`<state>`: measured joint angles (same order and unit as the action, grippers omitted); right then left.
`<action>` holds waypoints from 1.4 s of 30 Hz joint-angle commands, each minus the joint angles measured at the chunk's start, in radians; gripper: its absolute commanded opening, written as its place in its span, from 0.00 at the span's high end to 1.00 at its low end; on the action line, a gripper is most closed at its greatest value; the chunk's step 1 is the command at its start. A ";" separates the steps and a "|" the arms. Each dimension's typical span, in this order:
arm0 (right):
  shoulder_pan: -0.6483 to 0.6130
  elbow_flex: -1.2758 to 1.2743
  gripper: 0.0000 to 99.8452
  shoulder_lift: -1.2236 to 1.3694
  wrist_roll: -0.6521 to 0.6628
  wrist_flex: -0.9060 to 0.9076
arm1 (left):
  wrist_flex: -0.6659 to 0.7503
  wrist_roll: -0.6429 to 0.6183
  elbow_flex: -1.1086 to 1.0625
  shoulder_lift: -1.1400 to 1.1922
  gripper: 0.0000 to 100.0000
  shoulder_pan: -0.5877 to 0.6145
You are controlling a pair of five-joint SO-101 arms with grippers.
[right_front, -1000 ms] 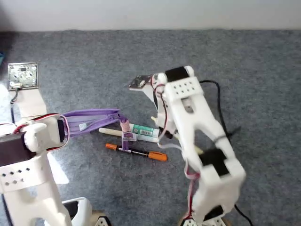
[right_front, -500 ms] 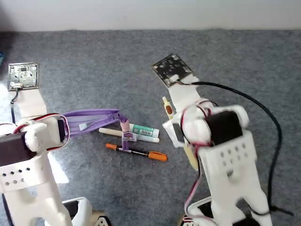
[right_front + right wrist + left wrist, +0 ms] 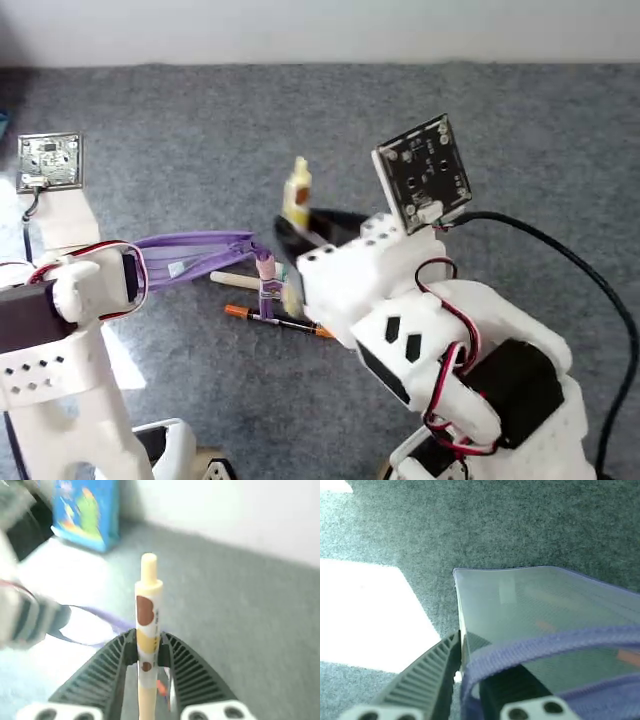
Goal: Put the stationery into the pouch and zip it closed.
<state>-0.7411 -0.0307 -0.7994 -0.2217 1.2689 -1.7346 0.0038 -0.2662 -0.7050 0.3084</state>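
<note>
Pen [image 3: 148, 605] is being held upright in the right hand [image 3: 148, 647], which is being squeezed tight around its middle, up above the tabletop [image 3: 500, 130]. The purple pouch [image 3: 190, 255] is being pinched at one end by the left hand [image 3: 462, 652], and its other end is resting beside an orange pen [image 3: 275, 318] and a white marker [image 3: 240, 281]. The pen is best being tipped flat, pointed at the pouch's opening and slid in slowly, so the soft side is not being poked.
</note>
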 commanded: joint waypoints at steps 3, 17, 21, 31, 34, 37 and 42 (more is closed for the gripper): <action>-0.096 -0.031 0.99 0.021 -0.012 -0.358 | -0.003 -0.017 0.012 0.005 0.99 -0.003; -0.214 -0.074 0.99 0.239 0.133 -0.625 | -0.005 -0.017 0.012 0.003 0.99 -0.003; -0.214 -0.175 0.99 0.239 0.135 -0.631 | -0.005 -0.017 0.012 0.003 0.99 -0.003; -0.213 -0.298 0.82 0.222 0.135 -0.610 | -0.005 -0.017 0.012 0.002 0.99 -0.003; -0.213 -0.299 0.72 0.176 0.137 -0.596 | -0.005 -0.017 0.012 0.002 0.99 -0.003; -0.189 -0.298 0.76 0.130 0.137 -0.549 | -0.005 -0.017 0.012 0.002 0.99 -0.003; -0.015 -0.298 0.87 0.051 0.130 -0.417 | -0.005 -0.017 0.013 0.002 0.99 -0.002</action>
<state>-0.8638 -0.3391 -0.6920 -0.1005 0.7825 -1.7346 0.0038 -0.2662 -0.7050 0.3084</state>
